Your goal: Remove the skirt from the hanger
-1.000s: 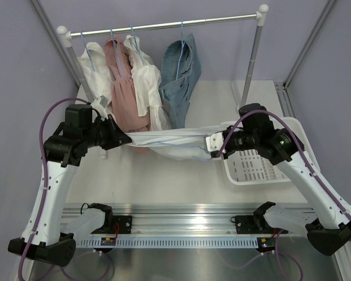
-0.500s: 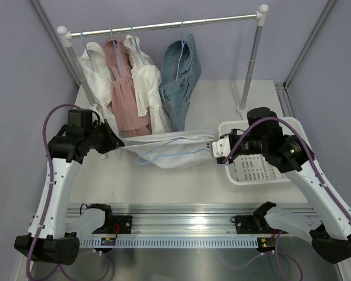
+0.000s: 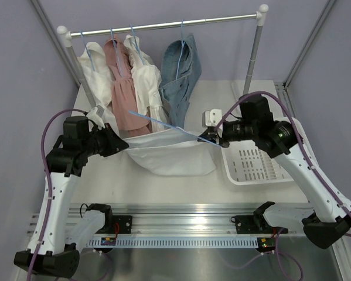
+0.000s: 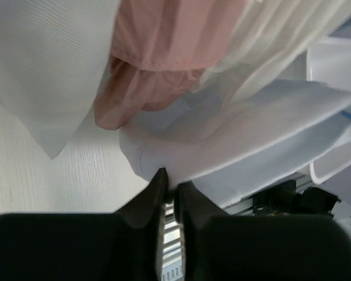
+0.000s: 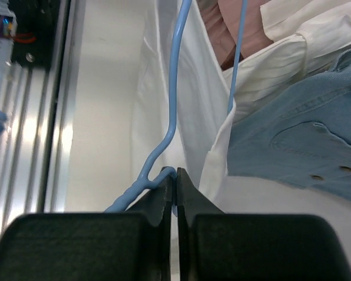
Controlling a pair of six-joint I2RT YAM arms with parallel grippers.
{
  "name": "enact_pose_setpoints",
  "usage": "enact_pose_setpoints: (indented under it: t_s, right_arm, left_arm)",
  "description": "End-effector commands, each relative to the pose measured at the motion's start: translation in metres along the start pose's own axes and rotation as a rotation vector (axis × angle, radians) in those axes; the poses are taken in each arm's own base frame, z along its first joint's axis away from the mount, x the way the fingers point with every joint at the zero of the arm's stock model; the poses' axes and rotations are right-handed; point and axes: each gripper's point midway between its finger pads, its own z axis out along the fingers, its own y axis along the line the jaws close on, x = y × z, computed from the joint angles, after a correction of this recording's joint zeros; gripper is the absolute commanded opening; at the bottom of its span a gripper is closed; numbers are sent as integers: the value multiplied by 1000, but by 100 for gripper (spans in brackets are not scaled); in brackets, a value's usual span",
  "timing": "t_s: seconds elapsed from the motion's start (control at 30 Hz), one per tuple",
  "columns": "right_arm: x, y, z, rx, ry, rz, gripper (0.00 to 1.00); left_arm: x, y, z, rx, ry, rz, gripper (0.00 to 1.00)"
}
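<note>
The white skirt (image 3: 172, 153) hangs between my two arms above the table. My left gripper (image 3: 123, 144) is slightly open at the skirt's left edge, which the left wrist view shows as white cloth (image 4: 222, 152) just beyond the dark fingertips. The light blue hanger (image 3: 163, 124) sticks out above the skirt's top edge, slanting up to the left. My right gripper (image 3: 209, 137) is shut on the hanger's end; in the right wrist view the blue wire (image 5: 174, 93) runs up from the closed fingertips (image 5: 176, 175).
A clothes rail (image 3: 163, 26) at the back carries a white blouse, a pink garment (image 3: 123, 88), another white blouse and a denim shirt (image 3: 181, 76). A white basket (image 3: 258, 168) sits on the table at the right, under my right arm.
My right gripper has lifted and swung back-left, and the blue hanger has come up out of the skirt's top. The skirt now sags between the arms.
</note>
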Motion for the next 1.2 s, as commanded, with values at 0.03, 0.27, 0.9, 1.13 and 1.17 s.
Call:
enact_pose_setpoints:
  t_s: [0.03, 0.27, 0.9, 1.13, 1.17]
  right_arm:
    - [-35, -26, 19, -7, -145, 248, 0]
    - [-45, -44, 36, -50, -165, 343, 0]
    - [25, 19, 46, -325, 253, 193, 0]
    - [31, 10, 58, -367, 358, 163, 0]
    - [36, 9, 61, -373, 375, 166, 0]
  left_arm:
    - [-10, -31, -20, 167, -122, 118, 34]
    - [-20, -50, -60, 235, -320, 293, 85]
    - [-46, -113, -127, 425, -618, 819, 88]
    - [-39, -113, -101, 502, -568, 885, 83]
    - [-35, -116, -98, 528, -557, 892, 81]
